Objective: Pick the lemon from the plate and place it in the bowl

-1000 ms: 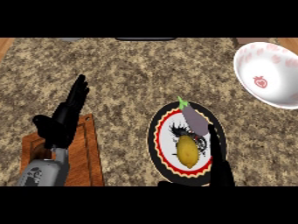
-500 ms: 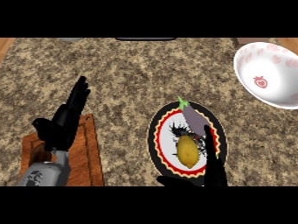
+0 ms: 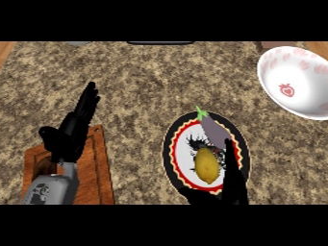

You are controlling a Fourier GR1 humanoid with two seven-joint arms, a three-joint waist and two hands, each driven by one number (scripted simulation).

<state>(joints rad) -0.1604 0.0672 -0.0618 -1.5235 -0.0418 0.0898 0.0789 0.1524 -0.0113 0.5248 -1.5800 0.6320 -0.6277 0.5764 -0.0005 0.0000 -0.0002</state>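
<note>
lemon (image 3: 206, 165): it lies on the plate, toward the lower middle of the printed face, long axis running up and down in the head view; nothing grips it yet, so I read the pick as not yet made
plate (image 3: 172, 144): dark-rimmed with a red band, flat on the bench in front of my right side; it keeps the fruit from rolling, which is why I can come at it from below
purple vegetable (image 3: 212, 129): it shares the plate, its green tip pointing to the upper rim and its lower end just above the lemon; I judge it the main thing to avoid nudging
right hand (image 3: 232, 180): comes in from the lower edge over the plate's right half, fingers straight and spread upward just beside the lemon's right flank, thumb low at the left; opened like this, I judge, to bracket the fruit before curling
left hand (image 3: 74, 129): resting at the left, fingers straight and up, above a wooden board (image 3: 99, 168); it holds nothing
bowl (image 3: 294, 67): white with red marks, tilted at the upper right, well apart from the plate; I see nothing in it, so the carry will run up and to the right
bench (image 3: 145, 81): speckled stone under everything
</note>
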